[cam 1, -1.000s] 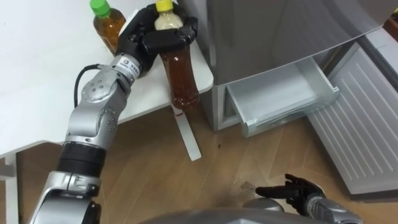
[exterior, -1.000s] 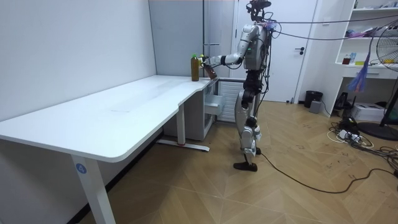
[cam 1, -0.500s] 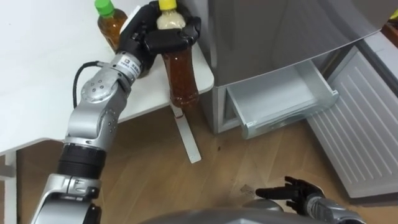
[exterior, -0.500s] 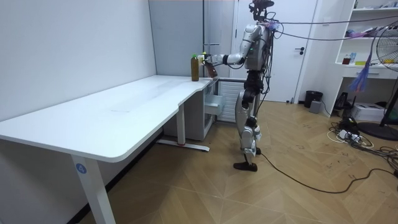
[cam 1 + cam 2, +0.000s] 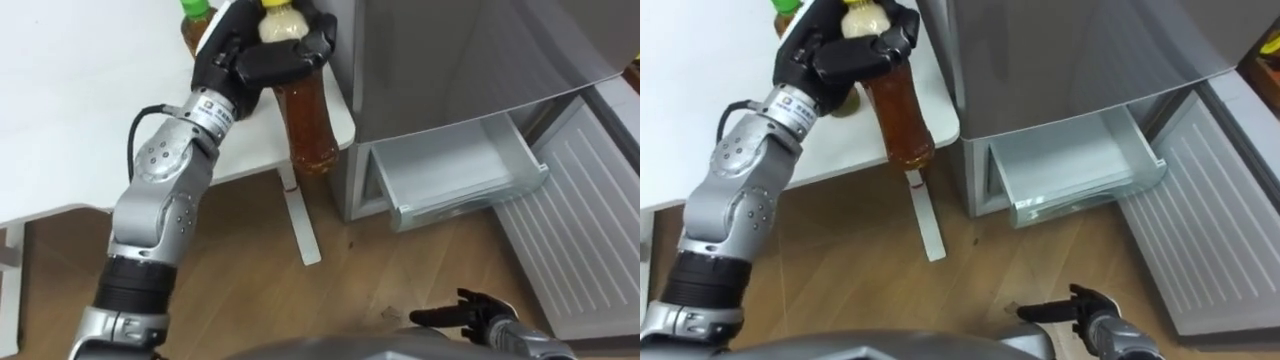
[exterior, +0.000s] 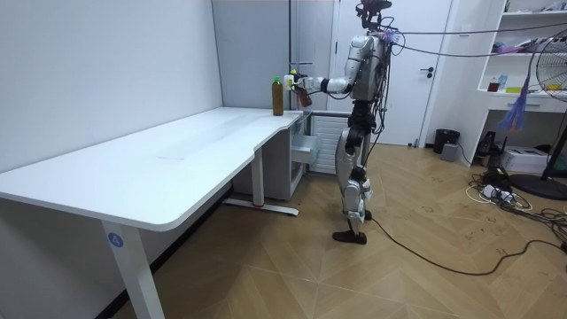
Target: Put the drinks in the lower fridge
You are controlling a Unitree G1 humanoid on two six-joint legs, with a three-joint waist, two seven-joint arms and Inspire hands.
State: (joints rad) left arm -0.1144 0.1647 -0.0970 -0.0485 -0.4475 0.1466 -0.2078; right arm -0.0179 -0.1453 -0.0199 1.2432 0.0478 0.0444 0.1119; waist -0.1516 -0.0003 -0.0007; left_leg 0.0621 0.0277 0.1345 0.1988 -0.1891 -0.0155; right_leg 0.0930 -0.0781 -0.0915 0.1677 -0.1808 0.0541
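Note:
My left hand (image 5: 262, 52) (image 5: 845, 48) is shut on the neck of a brown tea bottle (image 5: 308, 120) (image 5: 900, 118) with a yellow cap, holding it in the air past the corner of the white table (image 5: 70, 120). A second tea bottle (image 5: 196, 22) (image 5: 785, 12) with a green cap stands on the table behind that hand. Right of the held bottle the grey fridge (image 5: 460, 50) has its lower drawer (image 5: 455, 165) pulled out and its door (image 5: 585, 210) swung open. My right hand (image 5: 470, 318) hangs low at the bottom edge with its fingers straight. In the room view I stand beside the fridge (image 6: 306, 133), left arm raised toward the table end.
The table's white leg and foot (image 5: 298, 215) stand on the wood floor just left of the fridge. The open fridge door takes up the floor at the right. In the room view a long white table (image 6: 159, 168) runs along the wall.
My left hand has lifted the yellow-capped bottle a little. The picture has shifted slightly as well.

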